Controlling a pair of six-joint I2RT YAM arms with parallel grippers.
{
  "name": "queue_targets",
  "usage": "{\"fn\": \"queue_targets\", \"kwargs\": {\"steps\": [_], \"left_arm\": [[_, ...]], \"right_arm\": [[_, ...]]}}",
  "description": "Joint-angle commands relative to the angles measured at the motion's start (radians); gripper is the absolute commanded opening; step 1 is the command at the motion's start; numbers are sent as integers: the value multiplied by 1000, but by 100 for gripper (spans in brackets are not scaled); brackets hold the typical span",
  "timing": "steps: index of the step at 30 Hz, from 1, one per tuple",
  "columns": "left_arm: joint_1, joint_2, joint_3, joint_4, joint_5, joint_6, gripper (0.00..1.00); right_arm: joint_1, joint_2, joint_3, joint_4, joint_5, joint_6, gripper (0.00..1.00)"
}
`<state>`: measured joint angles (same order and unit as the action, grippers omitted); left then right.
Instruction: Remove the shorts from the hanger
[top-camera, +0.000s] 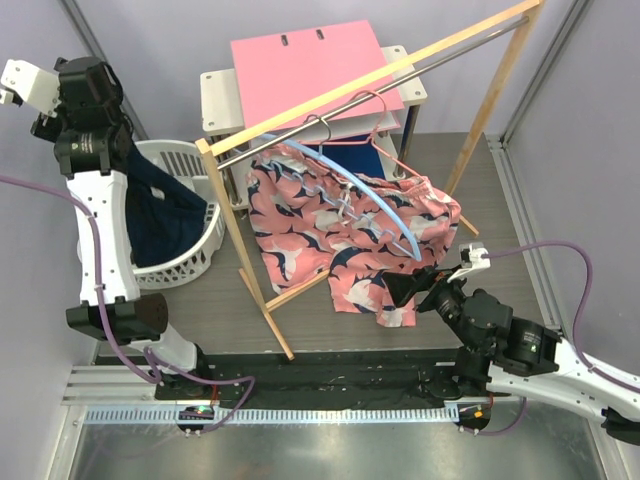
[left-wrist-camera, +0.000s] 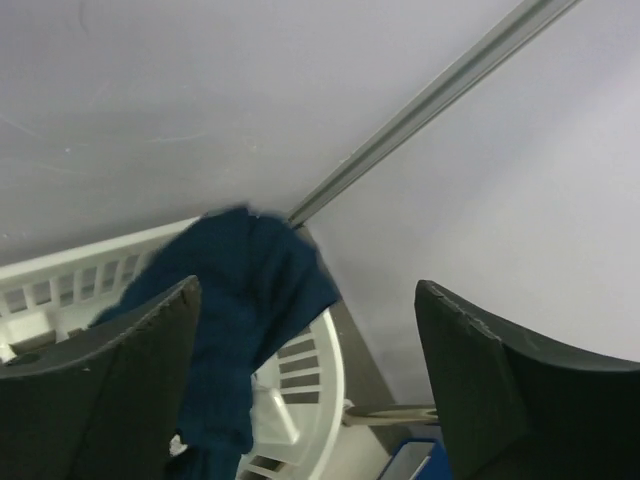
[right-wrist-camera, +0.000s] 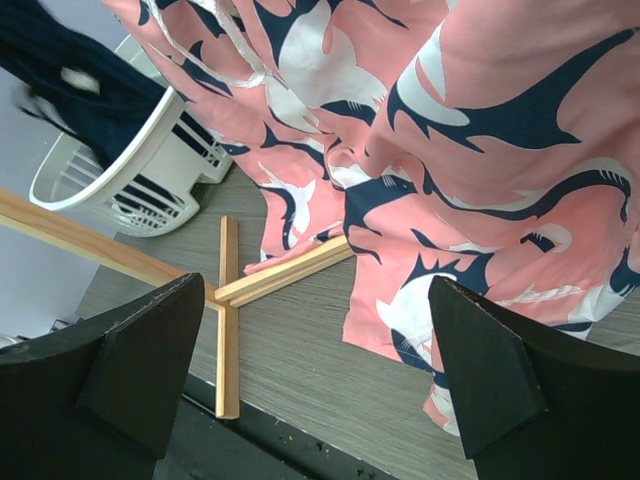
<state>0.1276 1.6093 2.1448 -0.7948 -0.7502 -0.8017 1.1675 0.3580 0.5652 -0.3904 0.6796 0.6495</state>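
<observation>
Salmon-pink printed shorts (top-camera: 340, 228) hang on a pink hanger (top-camera: 362, 188); navy shorts (top-camera: 165, 215) lie draped over the white basket (top-camera: 200, 257). Left fingers (left-wrist-camera: 110, 390) and right fingers (right-wrist-camera: 130, 370) gape wide, empty. Likely best: both arms draw back, leaving the printed shorts hanging

Even, diffuse light — bright, soft shadows only. Faint sheen on the metal strip (top-camera: 320, 450) at the near edge. Wrist views: near fingers (left-wrist-camera: 100, 390) dark, soft-focus; navy shorts (left-wrist-camera: 250, 290) slightly blurred.
</observation>
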Motion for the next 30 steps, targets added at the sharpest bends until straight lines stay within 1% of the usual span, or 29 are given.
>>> {"fn": "queue_targets", "kwargs": {"steps": [1,2,3,6,8,9,11,12,13,14,15,16,18,20,21,23,24,26,27,28,29,30], "left_arm": [[7,-55,30,-12,-32,-11,94],[6,-60,27,-15,-32,-10,98],[7,-68,17,-15,-34,-11,100],[7,-89,4,-23,-11,-25,100],[7,-114,-13,-23,38,-57,100],[7,-126,-40,-18,102,-70,100],[6,-161,-75,-17,172,-105,100],[6,-179,-126,-15,216,-146,99],[6,-213,-160,0,295,-171,98],[1,-238,-196,9,336,-188,98],[-20,-259,-271,19,362,-211,98],[-38,-279,-308,41,400,-212,98],[-93,-342,-400,55,428,-206,98],[-118,-390,-459,72,483,-191,98],[-152,-438,-511,71,506,-185,98],[-155,-491,-586,71,586,-154,98],[-157,-558,-609,66,607,-140,98],[-158,-621,-670,45,653,-94,98],[-158,-670,-687,39,710,-68,98],[-158,-692,-697,19,744,-23,98],[-158,-706,-698,-39,800,-2,98],[-158,-721,-697,-70,825,13,98]], "right_arm": [[-3,-14,30,5,34,15,100],[-3,-11,30,5,32,15,100],[-3,-10,32,4,31,16,100],[-2,-7,39,2,23,16,100],[-2,-7,45,-8,20,12,99],[-2,-8,48,-14,23,10,99],[-2,-11,61,-43,26,9,99],[-2,-19,65,-57,34,10,99],[-2,-24,77,-74,40,12,99],[-2,-28,84,-109,49,22,99],[-2,-43,90,-129,57,30,99],[-2,-51,100,-148,78,41,98],[-2,-86,110,-198,97,76,96],[-2,-111,119,-243,126,107,93],[-2,-119,122,-252,130,116,93],[-2,-143,139,-280,130,113,91],[-3,-149,151,-292,135,104,91],[-2,-140,220,-333,165,90,89],[-2,-133,251,-344,181,79,89],[-2,-98,330,-375,202,70,88],[-2,-73,382,-392,239,65,84],[-2,-42,492,-410,259,41,82]]}}
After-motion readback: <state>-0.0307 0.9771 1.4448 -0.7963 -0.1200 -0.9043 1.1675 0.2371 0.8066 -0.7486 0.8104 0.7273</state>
